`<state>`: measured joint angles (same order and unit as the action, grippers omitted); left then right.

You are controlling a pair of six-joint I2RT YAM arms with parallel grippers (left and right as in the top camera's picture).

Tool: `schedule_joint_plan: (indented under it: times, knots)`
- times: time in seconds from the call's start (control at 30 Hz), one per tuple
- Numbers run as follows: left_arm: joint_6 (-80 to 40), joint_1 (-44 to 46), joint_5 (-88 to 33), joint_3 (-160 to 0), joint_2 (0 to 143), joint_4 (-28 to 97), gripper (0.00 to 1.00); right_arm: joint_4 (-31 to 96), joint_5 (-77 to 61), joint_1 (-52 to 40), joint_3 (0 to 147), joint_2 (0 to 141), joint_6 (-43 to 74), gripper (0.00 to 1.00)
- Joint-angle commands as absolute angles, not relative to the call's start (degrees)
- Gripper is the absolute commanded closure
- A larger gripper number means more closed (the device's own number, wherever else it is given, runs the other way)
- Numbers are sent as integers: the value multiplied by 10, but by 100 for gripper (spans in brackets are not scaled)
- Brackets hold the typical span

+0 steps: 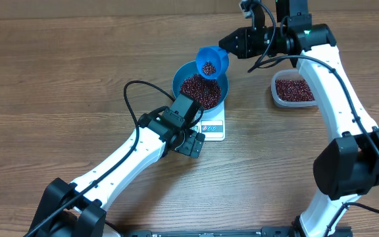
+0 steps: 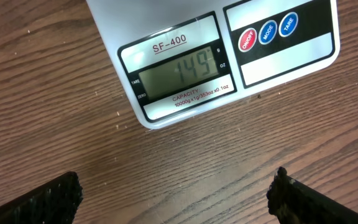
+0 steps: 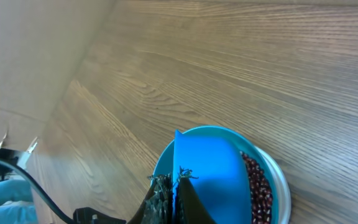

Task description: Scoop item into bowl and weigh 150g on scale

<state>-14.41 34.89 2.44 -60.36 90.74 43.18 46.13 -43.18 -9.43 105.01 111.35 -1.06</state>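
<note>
The blue bowl (image 1: 178,74) stands on the white scale (image 1: 214,125), holding a heap of red-brown beans (image 1: 200,91). My right gripper (image 1: 239,45) is shut on the handle of a small blue scoop (image 1: 213,62), tilted over the bowl's far rim with a few beans in it. In the right wrist view the scoop (image 3: 210,174) hides most of the bowl (image 3: 284,186); the gripper (image 3: 174,186) pinches its edge. My left gripper (image 1: 191,141) hovers open at the scale's front edge. Its fingers (image 2: 48,199) stand wide apart over bare wood. The scale's display (image 2: 179,71) reads 149.
A clear plastic tub (image 1: 293,89) with more beans sits right of the scale, under the right arm. The left arm's black cable (image 1: 133,99) loops left of the bowl. The scale's buttons (image 2: 267,31) face the left gripper.
</note>
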Motion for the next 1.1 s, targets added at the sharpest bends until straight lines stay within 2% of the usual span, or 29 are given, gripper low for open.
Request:
schedule_joint_plan:
  times: [0.0,0.67,1.07]
  knots:
    - [-133,353,32,-601,903,430,0,463,-420,-96,1069,1091,-9,96]
    - [-133,353,32,-601,903,430,0,498,-352,-112,1069,1055,-134,96]
    - [-133,353,32,-601,903,430,0,517,-144,-215,1069,1055,-230,96]
